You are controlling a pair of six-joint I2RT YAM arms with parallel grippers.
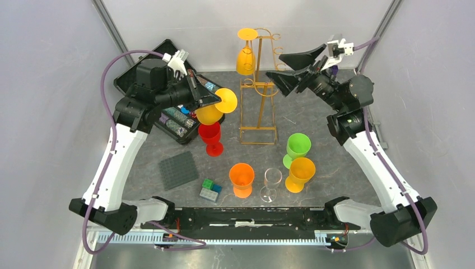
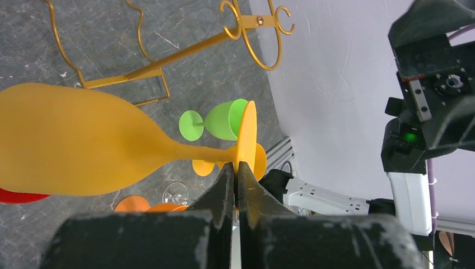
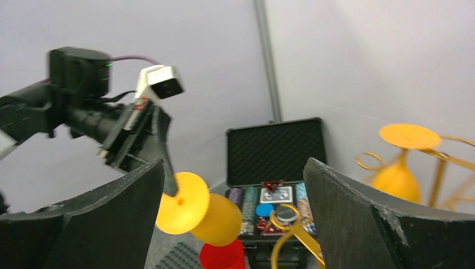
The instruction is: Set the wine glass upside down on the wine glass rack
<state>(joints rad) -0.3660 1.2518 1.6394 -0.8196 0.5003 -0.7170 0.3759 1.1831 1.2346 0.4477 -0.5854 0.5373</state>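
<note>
The yellow plastic wine glass (image 2: 84, 145) is pinched by the rim of its round foot in the clenched left gripper (image 2: 236, 174) and held on its side in the air, just left of the tall gold wire wine glass rack (image 1: 258, 84). The carry is judged to be in hand. Next, the glass must be turned bowl-down and its stem slid into a free loop, clear of the yellow glass (image 1: 245, 56) hanging at the far top. The right gripper (image 1: 275, 67) is spread open and empty just right of the rack; the pinch is shown up close in the left wrist view, the gap to the rack from above.
</note>
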